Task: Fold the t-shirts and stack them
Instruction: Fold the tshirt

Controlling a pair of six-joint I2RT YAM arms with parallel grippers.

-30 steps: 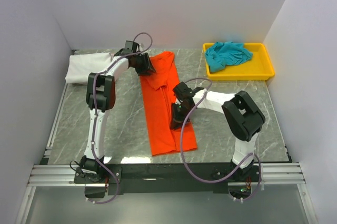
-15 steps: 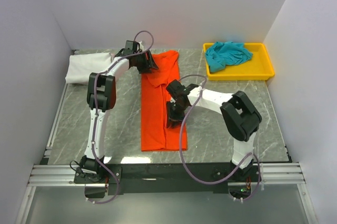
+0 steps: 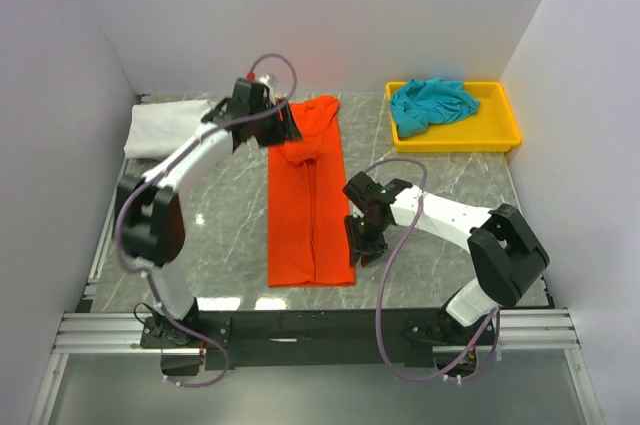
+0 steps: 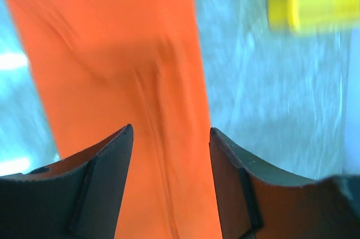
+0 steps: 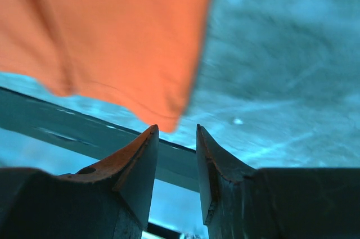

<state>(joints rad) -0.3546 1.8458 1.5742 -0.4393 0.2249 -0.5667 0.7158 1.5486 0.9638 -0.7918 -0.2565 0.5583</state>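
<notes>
The left gripper [image 4: 170, 132] hangs with its jaws well apart and nothing between them, the orange shirt [image 4: 124, 59] filling the blurred wrist view below its dark fingers [image 4: 104, 185]. From overhead, it is poised over the far, rumpled collar end of the shirt; whether it touches the cloth cannot be told. The right gripper [image 5: 176, 129] shows only a narrow gap between its jaws, and that gap is empty. The shirt's near right corner lies just ahead of its fingertips, clear of them. From overhead, this gripper sits just beside the shirt's right edge, close to the hem. The orange shirt lies as a long narrow strip, folded lengthwise, with a crease line running down its middle. It stretches from the far middle of the grey marbled table [image 3: 220, 215] toward the near edge, flat along most of its length and bunched where the sleeves and neck gather. The left arm reaches in a high arc from its base at the near left. The right arm stretches low across the table from the near right, its cable looping above it. The white shirt [image 3: 160, 127] rests in a neatly folded rectangle at the far left corner, well apart from the orange one. The teal shirt [image 3: 430, 105] lies crumpled inside the yellow tray [image 3: 500, 130] at the far right.
</notes>
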